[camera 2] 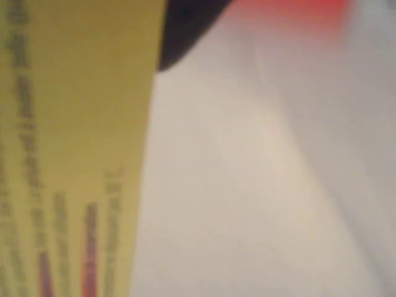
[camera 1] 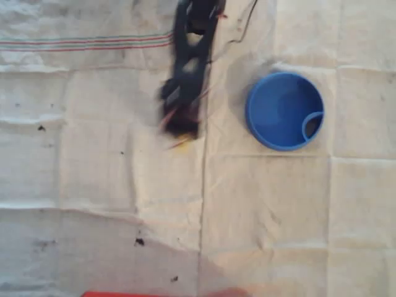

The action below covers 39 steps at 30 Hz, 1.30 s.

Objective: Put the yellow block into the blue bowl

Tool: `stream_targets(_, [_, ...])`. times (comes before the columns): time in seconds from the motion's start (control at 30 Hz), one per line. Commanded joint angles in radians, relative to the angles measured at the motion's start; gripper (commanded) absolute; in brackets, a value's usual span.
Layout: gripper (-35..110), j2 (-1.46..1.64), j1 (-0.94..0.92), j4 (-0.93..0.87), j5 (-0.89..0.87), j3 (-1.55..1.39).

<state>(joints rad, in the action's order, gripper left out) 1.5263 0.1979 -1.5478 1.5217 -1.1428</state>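
- Toward the table's far edge, overhead view: the dark arm (camera 1: 189, 62) reached down from the top of frame, motion-blurred, with the claw (camera 1: 181, 127) at its low end, near the table's middle.
- Claw state: nearly closed.
- A sliver of yellow showed at the claw tip, probably the yellow block (camera 1: 184, 143); it was gripped, not lying on the cloth.
- Wrist view: a large blurred yellow surface (camera 2: 74, 148) sat very close to the lens along the left side, with pale cloth beside it.
- The blue bowl (camera 1: 263, 117) sat upright toward the table's right edge, well apart from the claw, with the loop handle (camera 1: 312, 124) inside its right rim.
- The white creased cloth (camera 1: 278, 216) covered the table, with striped lines near the far left corner.
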Motion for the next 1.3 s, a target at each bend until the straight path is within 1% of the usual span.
stream_targets(0.0, [0, 0.172, 0.166, -0.051, -0.153, 0.094])
stream_targets(0.13, [0, 0.172, 0.311, -0.087, -0.284, 0.080])
stream_targets(0.3, [0, 0.100, 0.433, -0.114, -0.433, 0.067])
stream_targets(0.57, [0, -0.058, 0.577, -0.078, -0.563, 0.074])
stream_targets(0.77, [3, -0.087, 0.607, -0.006, -0.601, 0.063])
stream_targets(1.03, [31, -0.067, 0.595, -0.009, -0.604, 0.066])
stream_targets(1.13, [31, -0.003, 0.595, -0.034, -0.604, 0.058])
stream_targets(1.27, [22, 0.110, 0.597, -0.103, -0.607, 0.058])
